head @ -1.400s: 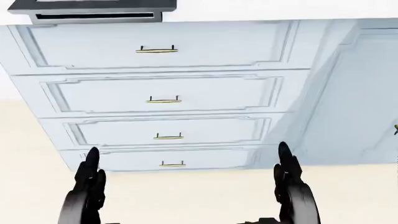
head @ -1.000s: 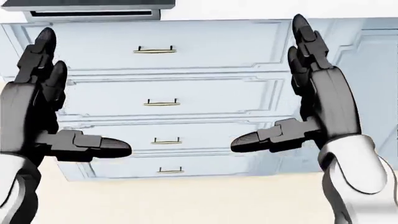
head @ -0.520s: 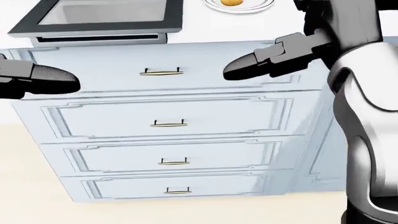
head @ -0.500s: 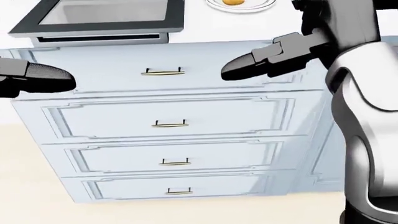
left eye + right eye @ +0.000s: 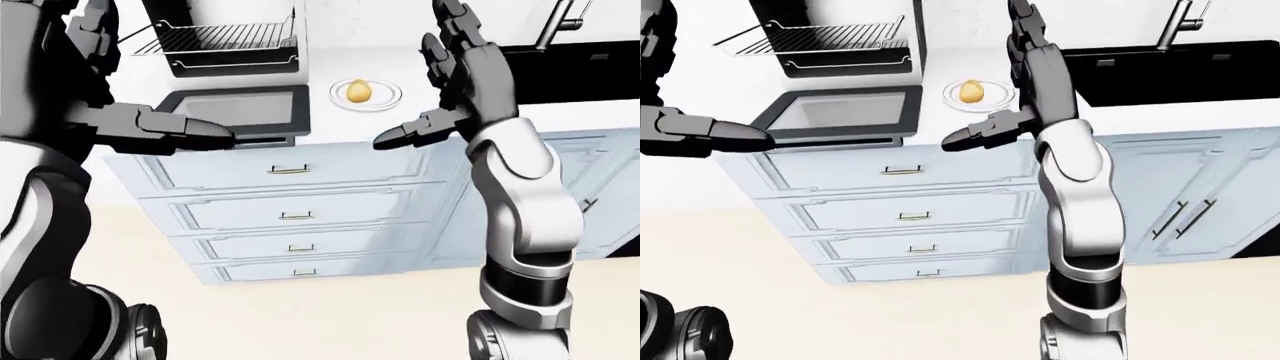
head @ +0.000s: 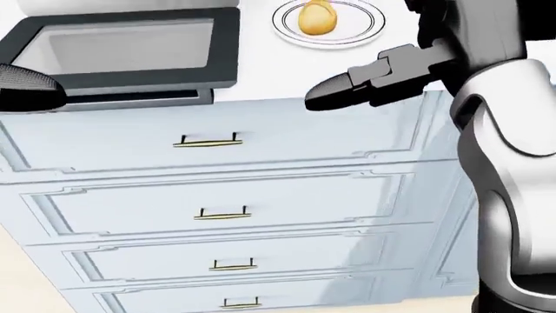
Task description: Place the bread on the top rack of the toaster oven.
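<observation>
In the left-eye view, the bread (image 5: 359, 91) is seen on a plate (image 5: 384, 97) on the white table (image 5: 420, 71), just right of the oven (image 5: 232, 45) with its door (image 5: 238, 112) folded down and a rack (image 5: 222, 35) inside. The left hand (image 5: 110, 82) and right hand (image 5: 462, 71) are raised, fingers spread, nothing held.

In the head view, drawers (image 6: 217, 202) are shown below the door; one right thumb (image 6: 365, 81) is seen near the plate.

In the right-eye view, a dark sink (image 5: 1180, 64) is set into the table at right.
</observation>
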You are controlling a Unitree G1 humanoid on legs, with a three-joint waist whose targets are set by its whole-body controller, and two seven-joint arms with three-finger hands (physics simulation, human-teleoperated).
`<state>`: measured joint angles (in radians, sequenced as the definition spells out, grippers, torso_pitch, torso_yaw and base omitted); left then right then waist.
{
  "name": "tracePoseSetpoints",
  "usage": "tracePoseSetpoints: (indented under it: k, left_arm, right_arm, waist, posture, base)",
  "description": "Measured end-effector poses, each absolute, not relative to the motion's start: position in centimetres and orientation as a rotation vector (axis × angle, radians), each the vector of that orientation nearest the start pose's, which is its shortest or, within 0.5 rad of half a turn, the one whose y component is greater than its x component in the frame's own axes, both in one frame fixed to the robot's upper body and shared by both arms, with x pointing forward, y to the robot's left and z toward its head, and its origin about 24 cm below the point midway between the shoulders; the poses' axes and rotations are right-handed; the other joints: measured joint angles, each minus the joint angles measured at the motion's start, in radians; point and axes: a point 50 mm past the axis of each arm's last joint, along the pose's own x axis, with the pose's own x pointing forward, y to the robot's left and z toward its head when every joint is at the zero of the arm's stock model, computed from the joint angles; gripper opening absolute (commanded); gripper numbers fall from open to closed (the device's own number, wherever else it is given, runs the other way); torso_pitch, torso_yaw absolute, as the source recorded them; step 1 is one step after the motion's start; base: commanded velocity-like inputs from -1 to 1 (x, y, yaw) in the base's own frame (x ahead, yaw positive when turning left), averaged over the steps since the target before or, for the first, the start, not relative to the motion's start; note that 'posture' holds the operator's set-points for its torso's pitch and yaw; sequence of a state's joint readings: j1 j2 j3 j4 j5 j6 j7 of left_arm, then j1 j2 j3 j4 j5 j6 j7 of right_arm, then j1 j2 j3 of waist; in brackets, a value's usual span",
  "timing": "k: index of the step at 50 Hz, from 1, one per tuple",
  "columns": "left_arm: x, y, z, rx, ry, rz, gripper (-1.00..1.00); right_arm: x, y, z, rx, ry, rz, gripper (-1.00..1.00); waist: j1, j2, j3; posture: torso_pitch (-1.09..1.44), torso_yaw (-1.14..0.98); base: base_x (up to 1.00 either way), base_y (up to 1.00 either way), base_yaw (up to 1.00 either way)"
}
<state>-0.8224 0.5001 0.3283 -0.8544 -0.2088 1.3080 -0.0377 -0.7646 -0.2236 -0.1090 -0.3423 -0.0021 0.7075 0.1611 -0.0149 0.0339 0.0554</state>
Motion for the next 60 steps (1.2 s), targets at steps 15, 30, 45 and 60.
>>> tracePoseSetpoints:
  k: [15,30,45,60]
  left_arm:
    - [22.4,20.4,32.6,0.252,-0.422,0.125,1.00]
    - [22.2,20.1,33.1,0.274,-0.419,0.109,1.00]
    - [20.7,20.8,35.1,0.294,-0.470,0.143,1.00]
    - [19.8,20.6,36.0,0.373,-0.584,0.133,1.00]
  right_arm:
    - [31.1,-13.8,27.8,-0.199,-0.410,0.176,1.00]
    - [31.6,-13.8,26.9,-0.189,-0.375,0.178,1.00]
    - [32.0,-13.8,26.6,-0.190,-0.366,0.171,1.00]
    - [31.6,-13.8,27.5,-0.192,-0.419,0.168,1.00]
  waist:
    - [0.027,-0.042,-0.015]
    - [0.002,-0.027,0.018]
    - [0.007,-0.029,0.014]
    - [0.008,0.010,0.008]
  posture:
    - [0.00,0.00]
    - [0.00,0.00]
    - [0.00,0.00]
    - [0.00,0.00]
  base:
    - [0.23,0.00,0.00]
    - [0.03,0.00,0.00]
    - [0.00,0.00,0.00]
    - [0.20,0.00,0.00]
